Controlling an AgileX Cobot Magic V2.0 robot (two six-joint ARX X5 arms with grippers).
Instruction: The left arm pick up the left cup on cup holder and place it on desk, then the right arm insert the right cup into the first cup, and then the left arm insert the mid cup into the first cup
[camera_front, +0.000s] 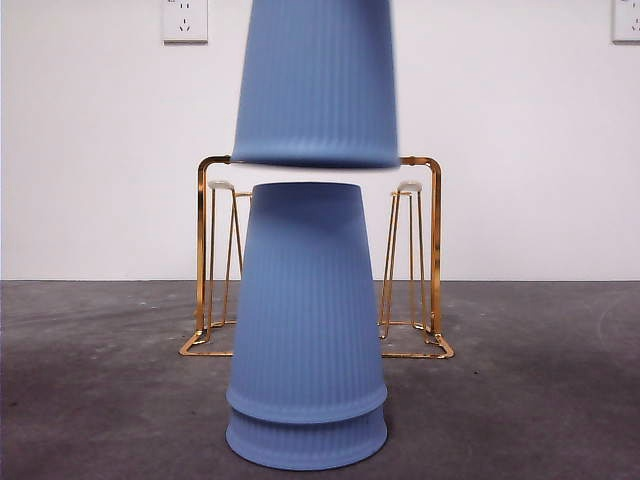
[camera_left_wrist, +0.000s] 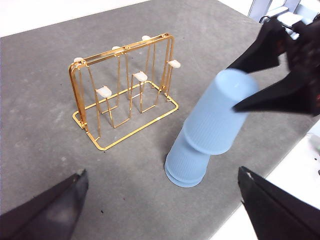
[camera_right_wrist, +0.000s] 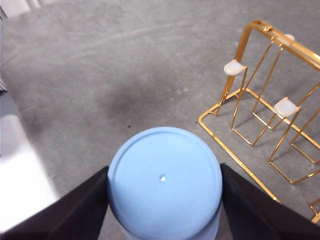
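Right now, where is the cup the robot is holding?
The held cup hangs upside down in the right end effector, just above the stacked cups on the desk, before the cup holder.

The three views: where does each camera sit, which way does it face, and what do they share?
Front view: low at desk height, looking level at the cup stack, the held cup above it, the cup holder behind; no robot shows.
Left wrist view: looks down on the same things; left gripper open, right gripper opposite.
Right wrist view: looks down on the held cup between the right gripper's jaws.
Shared: all show the held cup and cup holder.
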